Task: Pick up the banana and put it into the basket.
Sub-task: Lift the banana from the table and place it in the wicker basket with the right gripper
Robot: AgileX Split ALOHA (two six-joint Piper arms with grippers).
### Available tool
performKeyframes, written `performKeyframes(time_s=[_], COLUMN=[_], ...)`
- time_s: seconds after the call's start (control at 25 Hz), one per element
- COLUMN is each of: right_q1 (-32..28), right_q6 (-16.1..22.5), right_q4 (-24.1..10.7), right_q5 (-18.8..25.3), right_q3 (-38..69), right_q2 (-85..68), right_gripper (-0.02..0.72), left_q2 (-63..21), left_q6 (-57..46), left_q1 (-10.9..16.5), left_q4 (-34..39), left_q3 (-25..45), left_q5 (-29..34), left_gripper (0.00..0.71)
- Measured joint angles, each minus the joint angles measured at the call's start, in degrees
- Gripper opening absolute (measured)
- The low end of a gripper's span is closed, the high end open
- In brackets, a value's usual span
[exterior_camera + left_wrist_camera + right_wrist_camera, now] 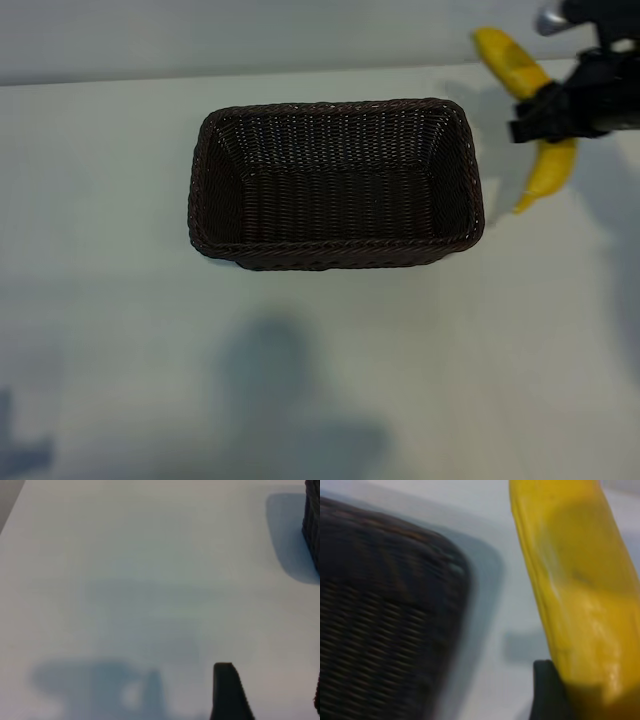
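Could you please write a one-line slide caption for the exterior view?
Right gripper holds the banana lifted beside the empty dark wicker basket on the white table.

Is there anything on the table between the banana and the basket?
No. In the exterior view only bare table separates the banana, held by the right gripper, from the basket.

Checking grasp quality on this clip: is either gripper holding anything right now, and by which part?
The right gripper holds the banana around its middle, both ends sticking out, beside the basket. The left gripper holds nothing.
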Motion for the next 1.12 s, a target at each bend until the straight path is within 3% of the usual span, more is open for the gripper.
performKeyframes(time_s=[0.28,0.6,0.76,1.12], right_q1=[9.97,16.92,19.93,22.77], right_q6=[0.00,-0.56,-4.91,-18.66], right_q4=[0.06,-0.05,-1.14,-1.84], right_q5=[-4.40,-9.42,-10.88,-15.95], right_q3=[-2.89,-2.88,-2.88,-2.88], right_q2=[0.00,0.71,2.70,6.89], right_gripper=[0.431,0.431,0.431,0.431], left_q2=[0.00,0.00,0.00,0.00], left_q6=[0.02,0.02,0.13,0.19], left_q1=[0.00,0.00,0.00,0.00], left_q4=[0.00,0.00,0.00,0.00], left_q3=[0.00,0.00,0.00,0.00], left_q5=[0.00,0.00,0.00,0.00], left_gripper=[0.448,0.448,0.448,0.448])
